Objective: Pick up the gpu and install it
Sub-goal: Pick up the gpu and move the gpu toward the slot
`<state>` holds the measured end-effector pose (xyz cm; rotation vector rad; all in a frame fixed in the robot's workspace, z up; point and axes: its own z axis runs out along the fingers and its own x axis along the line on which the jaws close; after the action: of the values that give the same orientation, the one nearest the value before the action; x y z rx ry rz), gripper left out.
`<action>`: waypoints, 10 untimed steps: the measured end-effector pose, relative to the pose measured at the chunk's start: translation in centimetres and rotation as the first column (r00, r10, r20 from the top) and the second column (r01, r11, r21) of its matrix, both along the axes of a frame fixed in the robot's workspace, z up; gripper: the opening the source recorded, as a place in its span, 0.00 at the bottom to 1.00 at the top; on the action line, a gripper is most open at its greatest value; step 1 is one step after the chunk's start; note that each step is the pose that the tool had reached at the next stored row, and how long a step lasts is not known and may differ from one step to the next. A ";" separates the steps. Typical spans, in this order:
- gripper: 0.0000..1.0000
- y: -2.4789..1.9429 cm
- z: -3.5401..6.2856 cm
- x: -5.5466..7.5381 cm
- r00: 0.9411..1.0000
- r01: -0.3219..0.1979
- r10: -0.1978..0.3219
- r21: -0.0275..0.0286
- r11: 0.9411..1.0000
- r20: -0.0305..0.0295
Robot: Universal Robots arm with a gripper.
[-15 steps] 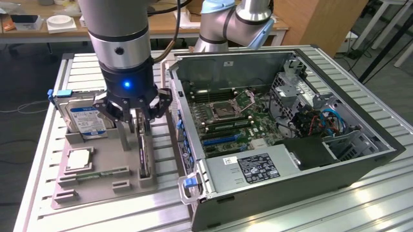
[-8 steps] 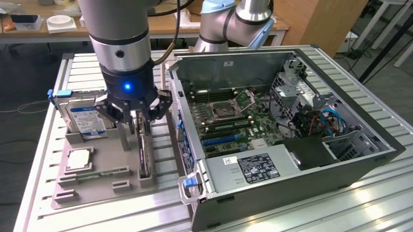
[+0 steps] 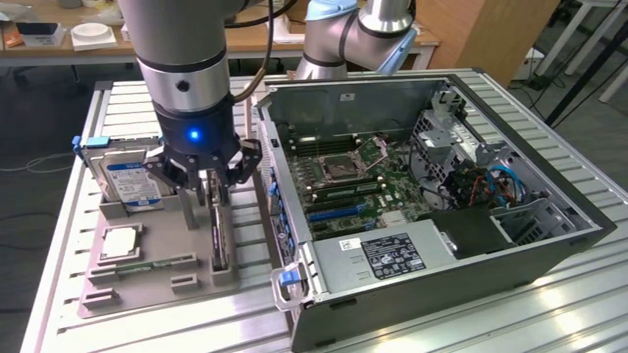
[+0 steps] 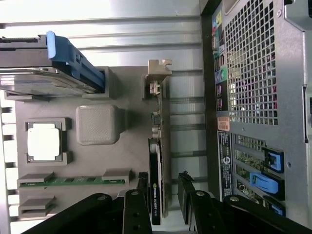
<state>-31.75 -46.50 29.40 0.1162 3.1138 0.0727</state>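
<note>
Jaws of the gripper (image 4: 163,180) are held apart astride the gpu (image 4: 161,131), which is stood on edge in a slot of the gray holder tray (image 4: 131,146), between the hard drive (image 3: 128,180) and the open computer case (image 3: 442,243).

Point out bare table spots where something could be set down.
Bare slats of the table lie at the exterior view's right of the computer case, and in front of the grey tray. Crowded: the tray's case side, where the gripper straddles the graphics card.
</note>
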 end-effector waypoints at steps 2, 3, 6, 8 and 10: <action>0.38 0.00 -0.09 0.0 1.000 0.000 0.000 0.000 1.000 0.000; 0.38 0.00 -0.14 0.0 1.000 0.000 0.000 0.000 1.000 0.000; 0.38 0.00 -0.28 0.0 1.000 0.000 0.000 0.000 1.000 0.000; 0.38 0.00 -0.38 0.0 1.000 0.000 0.000 0.000 1.000 0.000; 0.38 0.00 -0.47 0.0 1.000 0.000 0.000 0.000 1.000 0.000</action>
<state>-31.75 -46.50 28.94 0.1162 3.1138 0.0726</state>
